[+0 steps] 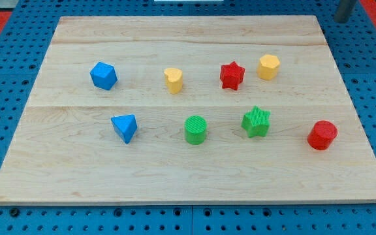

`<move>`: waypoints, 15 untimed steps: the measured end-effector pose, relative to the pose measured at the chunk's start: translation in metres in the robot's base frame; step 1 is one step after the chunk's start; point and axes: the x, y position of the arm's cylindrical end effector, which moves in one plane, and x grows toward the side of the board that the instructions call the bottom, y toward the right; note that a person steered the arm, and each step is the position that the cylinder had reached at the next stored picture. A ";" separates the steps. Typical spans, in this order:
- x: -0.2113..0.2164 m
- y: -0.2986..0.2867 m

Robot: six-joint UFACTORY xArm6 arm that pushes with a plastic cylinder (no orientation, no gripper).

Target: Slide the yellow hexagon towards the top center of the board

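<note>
The yellow hexagon lies on the wooden board, right of centre in the upper row. A red star sits just to its left. The dark rod enters at the view's top right corner. My tip is just past the board's top right corner, well up and to the right of the yellow hexagon, touching no block.
A yellow heart-like block and a blue cube lie further left in the upper row. The lower row holds a blue triangle, a green cylinder, a green star and a red cylinder. Blue pegboard surrounds the board.
</note>
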 end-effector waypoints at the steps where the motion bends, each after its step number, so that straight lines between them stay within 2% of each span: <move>1: 0.000 0.000; 7: -0.001 0.000; 8: 0.016 -0.006; 9: 0.060 -0.020; 12: 0.190 -0.155; 13: 0.200 -0.157; 15: 0.153 -0.184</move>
